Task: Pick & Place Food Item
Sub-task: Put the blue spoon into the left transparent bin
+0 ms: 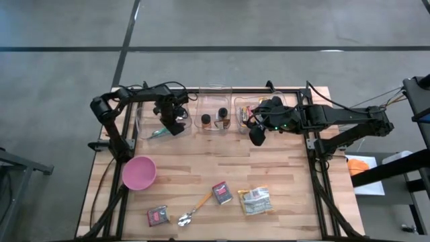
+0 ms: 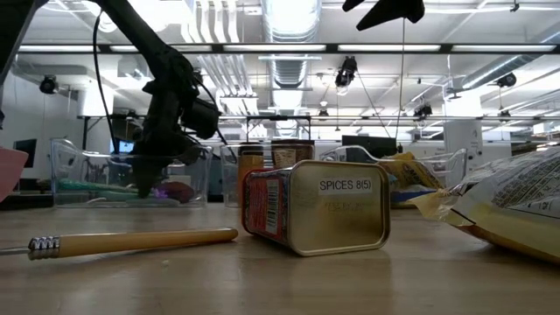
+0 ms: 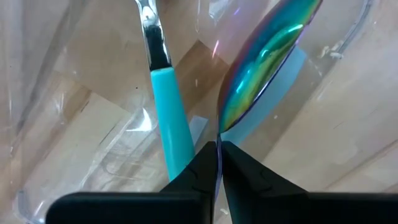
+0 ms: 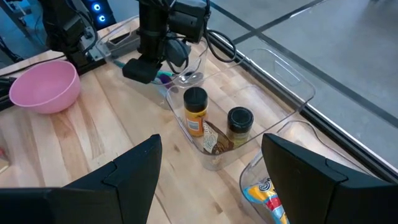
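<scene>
My left gripper [image 3: 219, 146] reaches down into the clear left bin [image 1: 149, 124] and is shut on an iridescent metal utensil [image 3: 267, 56]. Beside it, a teal-handled utensil [image 3: 171, 118] lies on the bin floor. My right gripper [image 4: 211, 180] hangs open and raised over the table near the right bin [image 1: 245, 111], holding nothing. The food items lie near the front edge: a snack packet [image 1: 255, 200] and two spice tins [image 1: 222, 193] [image 1: 158, 215]. My left gripper pinches the thin narrow end of the iridescent utensil [image 3: 219, 127] between its two fingertips. The fingers come from above, pointing steeply down into the bin. The wider shiny part stretches away beyond the fingertips; whether it rests on the bin floor I cannot tell.
The middle clear bin [image 1: 215, 119] holds two spice jars [image 4: 194, 109] [image 4: 239, 124]. A pink bowl [image 1: 139, 172] stands at the left, and a wooden-handled spoon [image 1: 195, 210] lies near the front. Bare wood lies between the bins and the front items.
</scene>
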### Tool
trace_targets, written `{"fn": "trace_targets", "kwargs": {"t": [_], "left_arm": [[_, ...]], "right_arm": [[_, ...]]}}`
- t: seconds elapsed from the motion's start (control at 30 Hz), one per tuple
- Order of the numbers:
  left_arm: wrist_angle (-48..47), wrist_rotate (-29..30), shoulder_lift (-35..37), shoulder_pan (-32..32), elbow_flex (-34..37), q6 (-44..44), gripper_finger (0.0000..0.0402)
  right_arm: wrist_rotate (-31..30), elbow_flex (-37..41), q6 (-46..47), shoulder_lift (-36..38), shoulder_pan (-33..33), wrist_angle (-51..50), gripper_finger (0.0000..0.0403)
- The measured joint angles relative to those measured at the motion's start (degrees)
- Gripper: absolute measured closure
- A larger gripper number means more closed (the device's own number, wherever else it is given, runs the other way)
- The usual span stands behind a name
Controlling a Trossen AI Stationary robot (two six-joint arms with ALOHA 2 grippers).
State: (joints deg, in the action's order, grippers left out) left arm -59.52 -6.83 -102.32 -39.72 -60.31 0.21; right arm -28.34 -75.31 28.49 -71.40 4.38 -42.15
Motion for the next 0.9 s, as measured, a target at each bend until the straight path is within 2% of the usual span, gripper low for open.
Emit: {"fn": "trace_targets", "kwargs": {"t": [0.77, 0.9], "left_arm": [[0.01, -0.06, 0.07, 0.03, -0.04, -0.02, 0.0368], [-0.13, -0.27, 0.07, 0.03, -0.11, 0.70, 0.0349]], "right_arm": [[-0.02, 0.00, 0.02, 0.00, -0.02, -1.05, 0.0129], [-0.04, 0.00, -0.06, 0.00, -0.02, -1.05, 0.0129]]}}
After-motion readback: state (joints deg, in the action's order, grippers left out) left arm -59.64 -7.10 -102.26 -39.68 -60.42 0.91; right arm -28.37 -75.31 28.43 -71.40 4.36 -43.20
